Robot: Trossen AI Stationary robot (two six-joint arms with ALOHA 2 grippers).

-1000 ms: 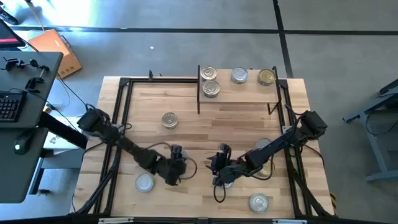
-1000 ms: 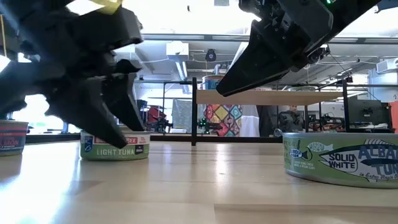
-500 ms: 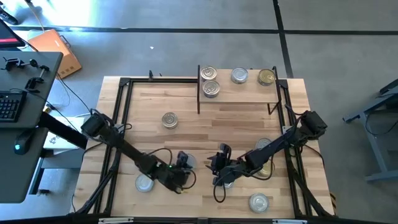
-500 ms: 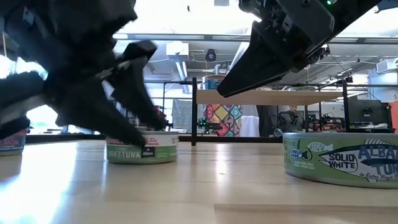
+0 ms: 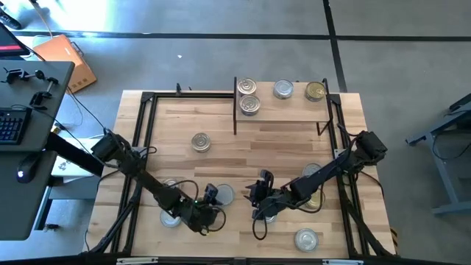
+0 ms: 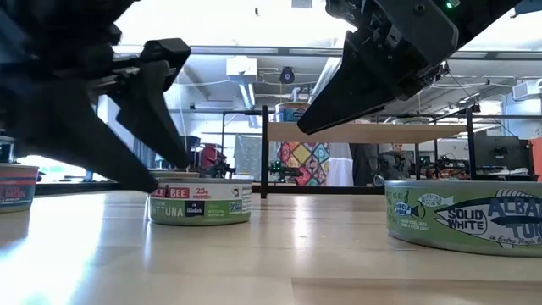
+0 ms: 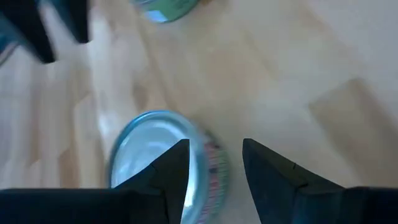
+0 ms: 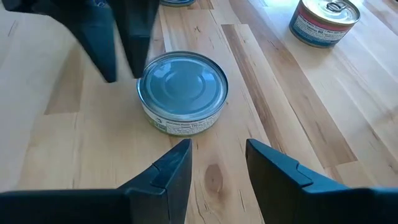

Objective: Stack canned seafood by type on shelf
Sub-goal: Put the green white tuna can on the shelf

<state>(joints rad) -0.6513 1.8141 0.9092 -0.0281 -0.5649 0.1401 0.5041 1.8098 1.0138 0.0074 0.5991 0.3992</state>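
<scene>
The left gripper (image 5: 211, 196) is held with its fingers (image 7: 176, 168) parted and nothing between them, low over the table (image 5: 221, 151), just beside a tuna can (image 6: 201, 198) with a silver lid. The right gripper (image 5: 259, 193) is likewise spread and empty, a little way from the same can (image 8: 182, 91). A red-labelled can (image 8: 324, 22) is seen farther off. On the shelf (image 5: 283, 111) at the table's far edge, four cans (image 5: 249, 105) are set.
</scene>
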